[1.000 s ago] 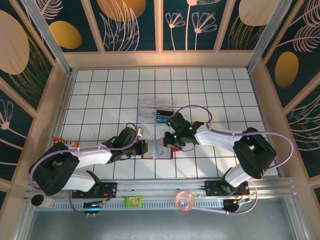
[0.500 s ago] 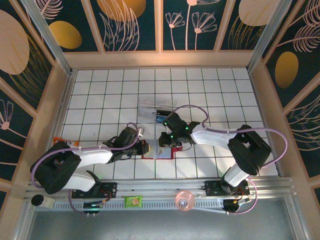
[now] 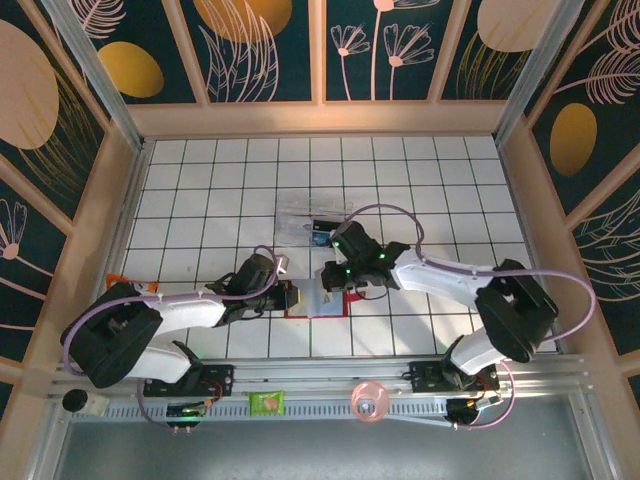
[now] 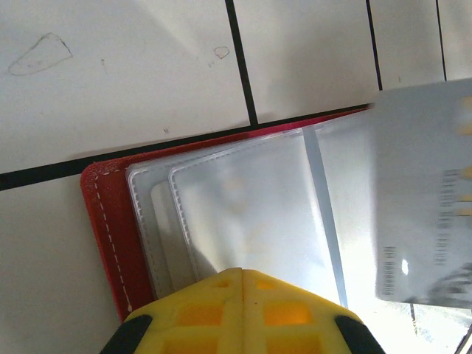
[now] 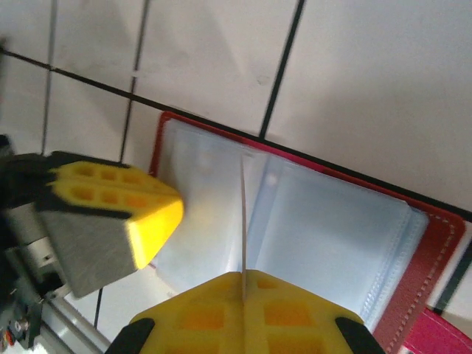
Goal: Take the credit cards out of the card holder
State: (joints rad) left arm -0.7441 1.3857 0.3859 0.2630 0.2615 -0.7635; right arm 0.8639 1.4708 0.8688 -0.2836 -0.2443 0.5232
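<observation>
Since a second ago, finds the right arm's wrist raised slightly and its elbow swung a little right; finds the left arm unmoved.

Cannot make out fingertips or card from overhead, with both wrists crowding the small red leather-look card holder (image 3: 315, 306) just below centre on the white tiled surface (image 3: 200, 200). Loses the holder's (image 4: 103, 221) right side past the frame edge in the left wrist view, and blurs the silver-grey plastic card (image 4: 424, 199) at right there. Gives that card (image 5: 243, 214) merely as a thin pale line, edge-on, in the right wrist view.

Reaches the left arm in low from the lower left, left end effector (image 3: 290, 296) (image 4: 241, 274) clenched, yellow tips together and resting on the left-hand sleeves. Bends the right arm in from the lower right, right end effector (image 3: 328, 284) (image 5: 242, 276) pinched tight on the card's near edge, over the holder's middle.

Lies open and flat: red cover (image 5: 441, 247) with pale stitching, cloudy grey-blue clear sleeves, red snap tab (image 5: 442, 332) at lower right. Leaves a clear plastic box (image 3: 315, 215) just above the wrists.
</observation>
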